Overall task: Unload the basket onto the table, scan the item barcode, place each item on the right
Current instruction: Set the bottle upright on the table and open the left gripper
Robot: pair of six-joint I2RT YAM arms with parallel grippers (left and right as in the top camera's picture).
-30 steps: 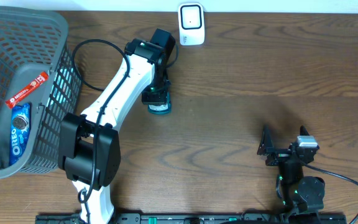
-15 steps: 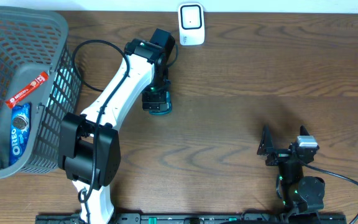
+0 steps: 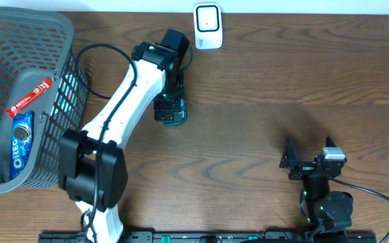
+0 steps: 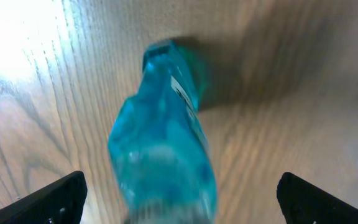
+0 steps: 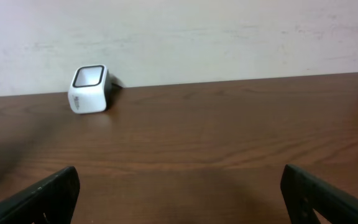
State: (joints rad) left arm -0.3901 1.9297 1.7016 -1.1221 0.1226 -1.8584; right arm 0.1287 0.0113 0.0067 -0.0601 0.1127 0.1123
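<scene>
Spanning every view, the brown wooden surface (image 3: 282, 88) is seen carrying a grey plastic mesh basket (image 3: 69, 30) at its left edge, in which a blue biscuit pack (image 3: 21, 145) and a red wrapped bar (image 3: 29, 98) are kept. The white left arm (image 3: 120, 94) is stretched from the near edge toward the middle of the far edge. The black right arm (image 3: 326, 206) is parked at the near right corner, well apart from the work. A white box-shaped barcode scanner (image 3: 207, 25) is stood at the far edge. The teal translucent plastic container (image 4: 163, 155) is found on the surface near the scanner, on its near-left side, directly under the left gripper (image 4: 182, 180). The fingers there are spread wide to either side and are not touching it. Its long axis is run from between them out to its narrower end. The right gripper (image 5: 179, 199) is likewise seen with fingers apart, empty. The left arm is judged far the nearer, and nothing is seen between container and scanner.
</scene>
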